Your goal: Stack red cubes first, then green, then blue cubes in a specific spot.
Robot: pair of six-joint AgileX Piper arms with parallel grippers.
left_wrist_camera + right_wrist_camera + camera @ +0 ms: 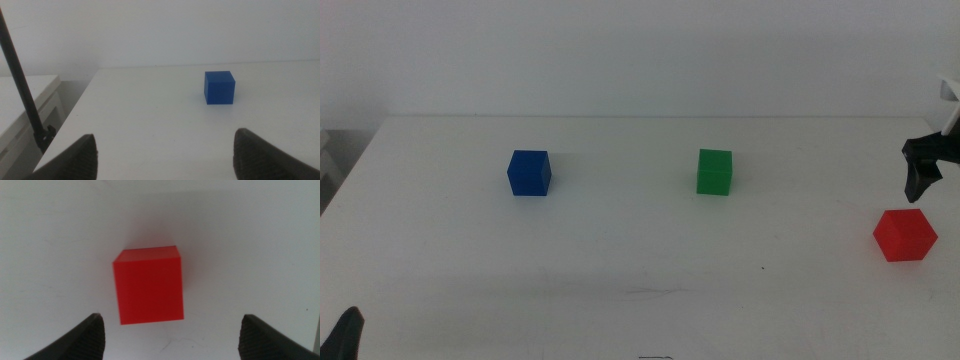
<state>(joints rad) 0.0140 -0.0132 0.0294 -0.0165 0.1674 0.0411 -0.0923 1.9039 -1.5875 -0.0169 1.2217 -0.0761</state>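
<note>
**Three cubes apart, right gripper over the red one**

On the white table (620, 250), the left gripper (165, 150) waits at the near left corner, jaws spread, facing the matte blue cube (528, 173). The green cube (714, 172) sits mid-table, seen only from the middle view. At far right, the right gripper (172, 335) hangs released above the red cube (148, 285), untouched.

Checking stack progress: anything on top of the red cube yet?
No. The red cube sits alone on the white table, top face bare. The right gripper hangs open over it, not touching. Green cube and blue cube stand apart. Left gripper waits, open.
</note>
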